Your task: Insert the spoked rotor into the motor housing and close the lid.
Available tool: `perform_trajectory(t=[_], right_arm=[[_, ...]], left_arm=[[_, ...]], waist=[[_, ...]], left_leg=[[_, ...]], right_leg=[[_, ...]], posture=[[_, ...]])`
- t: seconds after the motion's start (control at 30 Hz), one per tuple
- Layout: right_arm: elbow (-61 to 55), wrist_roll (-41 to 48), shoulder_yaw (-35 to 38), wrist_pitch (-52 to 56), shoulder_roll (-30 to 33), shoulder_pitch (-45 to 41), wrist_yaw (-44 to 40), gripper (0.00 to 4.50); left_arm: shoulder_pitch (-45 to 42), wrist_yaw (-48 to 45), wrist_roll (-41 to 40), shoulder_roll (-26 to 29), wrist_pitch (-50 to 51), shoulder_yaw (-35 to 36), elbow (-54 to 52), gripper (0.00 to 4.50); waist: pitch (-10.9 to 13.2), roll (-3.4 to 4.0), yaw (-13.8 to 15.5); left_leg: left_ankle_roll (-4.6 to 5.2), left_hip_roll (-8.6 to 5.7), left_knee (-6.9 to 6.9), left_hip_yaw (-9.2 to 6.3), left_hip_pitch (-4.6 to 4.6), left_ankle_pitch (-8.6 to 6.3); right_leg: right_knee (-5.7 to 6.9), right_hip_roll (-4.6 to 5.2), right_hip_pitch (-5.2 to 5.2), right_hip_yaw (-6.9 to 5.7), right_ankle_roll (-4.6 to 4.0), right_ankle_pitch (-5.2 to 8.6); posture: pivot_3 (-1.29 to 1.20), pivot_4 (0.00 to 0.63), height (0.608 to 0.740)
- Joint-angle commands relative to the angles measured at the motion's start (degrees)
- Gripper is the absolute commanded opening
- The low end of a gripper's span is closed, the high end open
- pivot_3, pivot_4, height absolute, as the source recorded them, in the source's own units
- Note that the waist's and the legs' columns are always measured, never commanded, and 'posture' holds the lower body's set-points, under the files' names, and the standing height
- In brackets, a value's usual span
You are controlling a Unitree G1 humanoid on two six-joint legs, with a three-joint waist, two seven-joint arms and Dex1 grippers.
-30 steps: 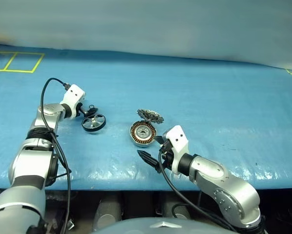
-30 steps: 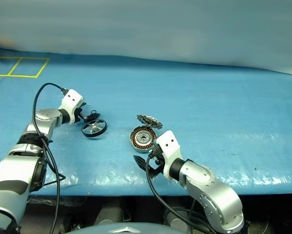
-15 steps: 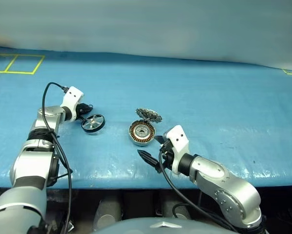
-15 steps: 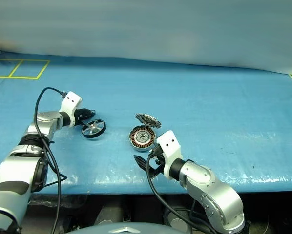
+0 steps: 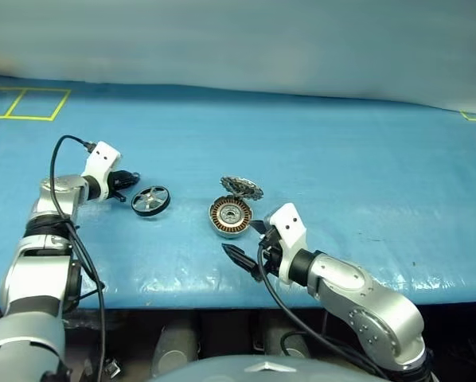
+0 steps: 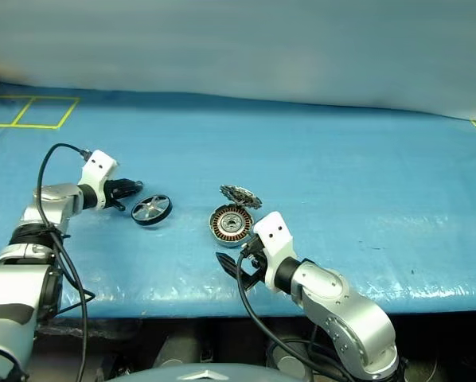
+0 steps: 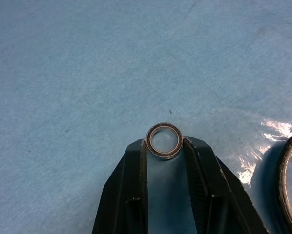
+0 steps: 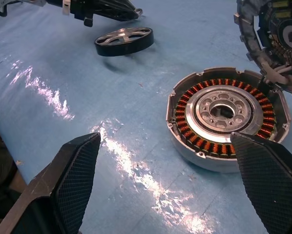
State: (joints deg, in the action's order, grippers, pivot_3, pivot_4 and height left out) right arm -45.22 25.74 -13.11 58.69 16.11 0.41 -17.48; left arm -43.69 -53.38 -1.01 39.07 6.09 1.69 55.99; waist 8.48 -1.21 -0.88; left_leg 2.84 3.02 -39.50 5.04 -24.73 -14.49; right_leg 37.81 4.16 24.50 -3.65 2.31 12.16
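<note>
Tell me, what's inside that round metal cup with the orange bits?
Inside the round cup sits a ring of orange-brown wire coils around a shiny silver hub with a hole in its middle. The wheel lies apart on the blue sheet. What's under the hub is hidden.

A blue sheet covered the table [image 5: 341,151]. The rotor [image 5: 150,200] lay flat toward the left edge. Near the middle, closer to the front edge, sat the housing [image 5: 231,217], its lid [image 5: 243,188] tilted up on the far side. Yellow tape [image 5: 27,102] marked the far left corner.
</note>
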Motion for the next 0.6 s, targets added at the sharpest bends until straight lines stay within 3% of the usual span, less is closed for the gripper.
perform_trajectory(t=[0.03, 0.37, 0.6], right_arm=[[-0.25, 0.92, -0.07, -1.87, -0.2, -1.03, -0.62, 4.5], [1.28, 0.91, -0.84, -5.32, 0.61, -0.92, -2.21, 4.5], [7.16, -4.51, -0.57, -26.02, 3.49, 9.22, -7.7, 4.5]], left_arm=[[0.37, -3.78, -3.22, 1.96, 1.97, 1.93, -8.38, 0.74], [6.19, -14.61, -10.93, 1.25, 12.52, -1.25, -32.94, 0.74], [7.23, -17.33, -11.79, -2.88, 16.5, -7.65, -42.72, 0.74]], waist=[[0.01, -0.01, 0.23], [0.02, 0.0, 0.29], [0.01, 0.0, 0.34]], left_leg=[[0.0, 0.0, 0.0, 0.0, -0.01, 0.0], [0.0, 0.0, 0.0, -0.01, -0.01, 0.0], [0.01, -0.09, -0.01, -0.02, 0.05, 0.0]], right_leg=[[0.0, 0.01, 0.0, 0.0, 0.0, 0.0], [0.01, 0.01, -0.01, -0.01, -0.03, 0.02], [-0.02, 0.01, -0.09, 0.04, 0.22, 0.18]], posture=[[0.0, 0.15, 0.74], [0.0, 0.15, 0.74], [0.0, 0.15, 0.74]])
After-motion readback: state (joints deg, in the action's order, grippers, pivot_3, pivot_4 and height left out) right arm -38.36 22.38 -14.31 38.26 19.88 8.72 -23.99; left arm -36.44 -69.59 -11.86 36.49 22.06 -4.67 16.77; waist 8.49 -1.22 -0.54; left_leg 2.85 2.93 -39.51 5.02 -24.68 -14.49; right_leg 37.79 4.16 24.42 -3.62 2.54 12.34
